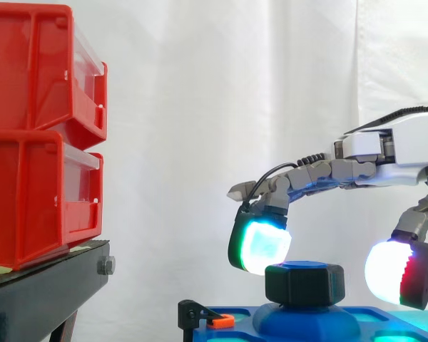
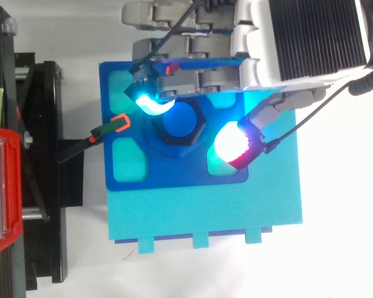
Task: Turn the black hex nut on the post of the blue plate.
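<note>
Black hex nut (image 1: 303, 283) sits on the post of the blue plastic plate (image 2: 174, 177). Robot hand (image 1: 396, 146) straddles it with fingers spread: cyan pad (image 1: 262, 246) at the nut's rim, red-white pad (image 1: 399, 274) apart. Not gripped; by my reading, the turning is still to do.

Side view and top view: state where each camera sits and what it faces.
Side view: beside the work at nut height, looking level across at the nut on the plate; the hand reaches in from the right.
Top view: above, looking down on the plate; the hand reaches in from the right.
Both show nut, plate, hand, bins.
</note>
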Action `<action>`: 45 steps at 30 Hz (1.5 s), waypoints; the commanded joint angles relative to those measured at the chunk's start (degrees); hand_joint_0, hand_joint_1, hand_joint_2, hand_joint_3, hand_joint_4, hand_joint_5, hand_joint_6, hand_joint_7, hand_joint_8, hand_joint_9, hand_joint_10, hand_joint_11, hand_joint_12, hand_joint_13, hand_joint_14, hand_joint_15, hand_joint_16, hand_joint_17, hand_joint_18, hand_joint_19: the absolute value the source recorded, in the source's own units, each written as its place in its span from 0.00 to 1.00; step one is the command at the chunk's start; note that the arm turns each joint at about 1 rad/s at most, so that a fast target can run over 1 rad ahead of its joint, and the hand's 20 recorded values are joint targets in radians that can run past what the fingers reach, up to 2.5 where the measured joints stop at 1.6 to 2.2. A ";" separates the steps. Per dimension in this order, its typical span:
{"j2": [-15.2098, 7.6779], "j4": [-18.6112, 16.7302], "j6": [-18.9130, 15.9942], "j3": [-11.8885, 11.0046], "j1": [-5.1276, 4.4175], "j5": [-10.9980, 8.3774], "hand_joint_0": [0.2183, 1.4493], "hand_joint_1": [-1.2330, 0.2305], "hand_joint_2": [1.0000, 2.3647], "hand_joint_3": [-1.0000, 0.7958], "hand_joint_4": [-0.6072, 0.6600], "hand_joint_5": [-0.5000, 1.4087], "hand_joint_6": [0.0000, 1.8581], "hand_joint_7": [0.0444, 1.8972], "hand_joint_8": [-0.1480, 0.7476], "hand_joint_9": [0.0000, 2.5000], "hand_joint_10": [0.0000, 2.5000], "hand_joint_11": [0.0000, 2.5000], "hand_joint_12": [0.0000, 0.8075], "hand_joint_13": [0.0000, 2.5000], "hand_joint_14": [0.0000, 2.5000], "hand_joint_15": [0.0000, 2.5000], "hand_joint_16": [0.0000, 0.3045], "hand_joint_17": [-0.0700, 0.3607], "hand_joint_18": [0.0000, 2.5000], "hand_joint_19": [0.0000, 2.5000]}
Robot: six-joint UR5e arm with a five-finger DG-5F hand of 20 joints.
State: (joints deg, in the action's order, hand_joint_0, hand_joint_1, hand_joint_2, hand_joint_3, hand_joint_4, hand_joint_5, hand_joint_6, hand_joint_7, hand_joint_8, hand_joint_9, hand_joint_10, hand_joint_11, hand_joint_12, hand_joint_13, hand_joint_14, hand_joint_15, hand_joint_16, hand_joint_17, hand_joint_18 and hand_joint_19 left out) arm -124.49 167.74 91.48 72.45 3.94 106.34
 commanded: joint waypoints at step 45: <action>1.17 3.12 2.39 0.06 0.45 -0.08 0.14 0.46 0.00 0.28 0.83 0.21 0.27 0.57 0.23 0.05 0.21 0.10 0.35 0.04 0.00 0.01 0.14 0.39 0.08 0.09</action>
State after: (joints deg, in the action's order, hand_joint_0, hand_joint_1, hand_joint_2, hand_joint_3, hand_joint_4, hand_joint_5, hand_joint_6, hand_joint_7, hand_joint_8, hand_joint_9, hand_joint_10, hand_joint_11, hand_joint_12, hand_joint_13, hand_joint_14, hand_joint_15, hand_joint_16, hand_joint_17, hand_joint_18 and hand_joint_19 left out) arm -123.32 170.78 93.57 72.46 4.34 106.29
